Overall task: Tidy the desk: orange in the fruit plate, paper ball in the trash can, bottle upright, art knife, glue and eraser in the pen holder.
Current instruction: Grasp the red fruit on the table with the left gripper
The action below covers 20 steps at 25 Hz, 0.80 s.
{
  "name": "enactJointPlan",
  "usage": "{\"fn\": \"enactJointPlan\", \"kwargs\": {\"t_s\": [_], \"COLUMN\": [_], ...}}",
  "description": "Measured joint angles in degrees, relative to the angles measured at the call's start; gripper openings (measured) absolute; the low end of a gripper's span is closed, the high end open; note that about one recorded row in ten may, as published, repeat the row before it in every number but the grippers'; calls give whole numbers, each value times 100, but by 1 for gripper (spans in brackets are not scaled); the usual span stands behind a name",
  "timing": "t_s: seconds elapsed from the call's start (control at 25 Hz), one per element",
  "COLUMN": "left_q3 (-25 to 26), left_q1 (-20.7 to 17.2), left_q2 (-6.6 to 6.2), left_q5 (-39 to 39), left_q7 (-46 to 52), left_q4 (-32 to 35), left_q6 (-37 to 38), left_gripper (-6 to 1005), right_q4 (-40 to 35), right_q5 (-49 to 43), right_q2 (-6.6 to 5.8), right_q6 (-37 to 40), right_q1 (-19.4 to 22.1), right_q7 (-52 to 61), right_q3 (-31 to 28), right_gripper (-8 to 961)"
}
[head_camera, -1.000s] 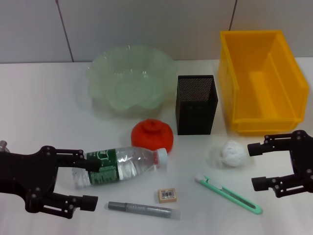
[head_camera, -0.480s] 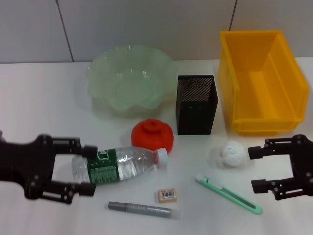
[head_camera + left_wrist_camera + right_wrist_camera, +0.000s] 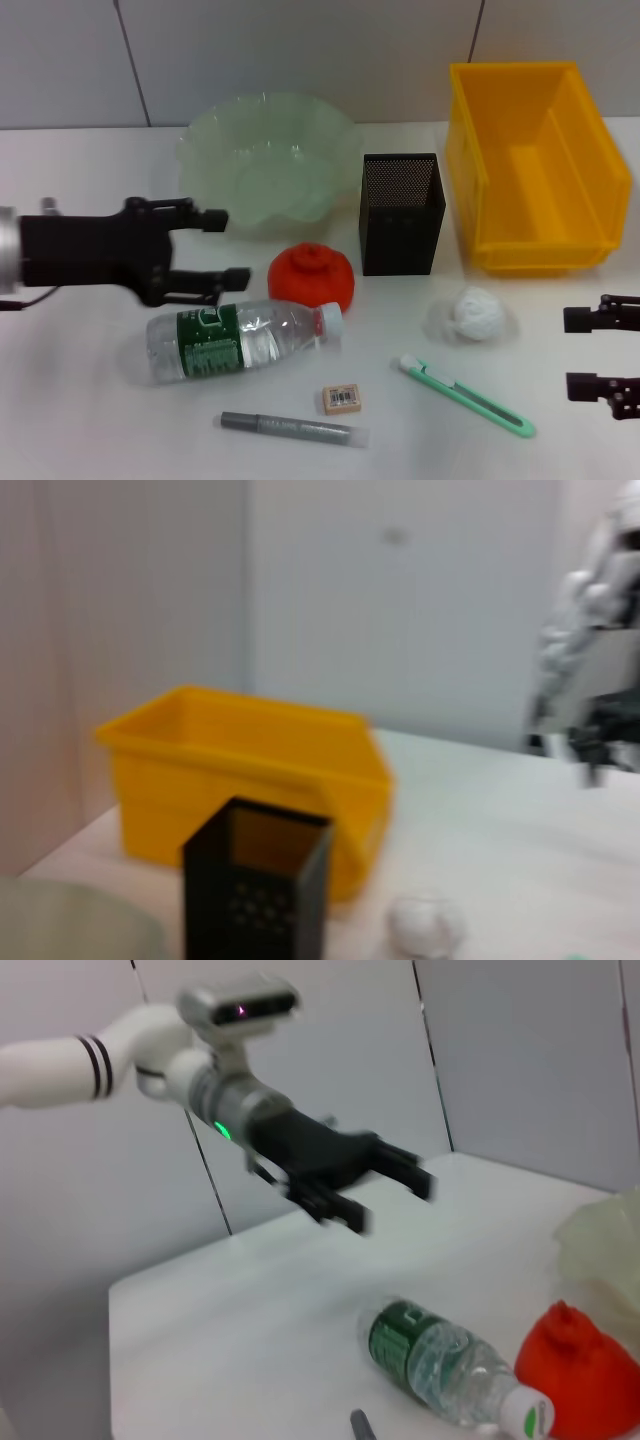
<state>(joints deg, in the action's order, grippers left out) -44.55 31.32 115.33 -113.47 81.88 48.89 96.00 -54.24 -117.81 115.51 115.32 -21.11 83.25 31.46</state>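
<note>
Lying on its side on the white desk: the clear plastic bottle, ribbed, green label, long axis across the desk, white cap pointing to the robot's right, toward the orange, red-orange and lumpy, just beside it. Hovering above the bottle's base end: the left gripper, fingers wide apart, holding nothing. Waiting low at the right edge: the right gripper, also open and empty, near the crumpled paper ball.
</note>
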Motion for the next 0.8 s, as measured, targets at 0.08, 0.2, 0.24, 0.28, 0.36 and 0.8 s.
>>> {"fn": "enactJointPlan", "kwargs": {"t_s": [0.08, 0.2, 0.24, 0.28, 0.36, 0.8], "left_q3": [-40, -42, -41, -42, -51, -97], "left_q1": [178, 299, 362, 395, 443, 582], "left_q2": [153, 213, 238, 255, 294, 342], "left_q5": [-130, -223, -272, -298, -311, 19], "left_q7": [3, -1, -15, -35, -147, -851], "left_q4": [-345, -559, -689, -774, -972, -1893], "left_q6": [-816, -1183, -1374, -1508, -1793, -2596], "left_gripper": [812, 812, 812, 812, 812, 813], "right_q4": [-8, -148, -148, -191, -243, -269], "right_q5": [2, 15, 15, 17, 17, 17], "right_q2": [0, 32, 32, 50, 90, 134], "right_q6": [53, 146, 146, 148, 149, 157], "right_q1": [2, 3, 3, -3, -25, -172], "right_q7": [0, 10, 10, 26, 35, 73], "right_q3": [-61, -148, -148, -149, -150, -153], "right_gripper": [780, 780, 780, 780, 780, 781]}}
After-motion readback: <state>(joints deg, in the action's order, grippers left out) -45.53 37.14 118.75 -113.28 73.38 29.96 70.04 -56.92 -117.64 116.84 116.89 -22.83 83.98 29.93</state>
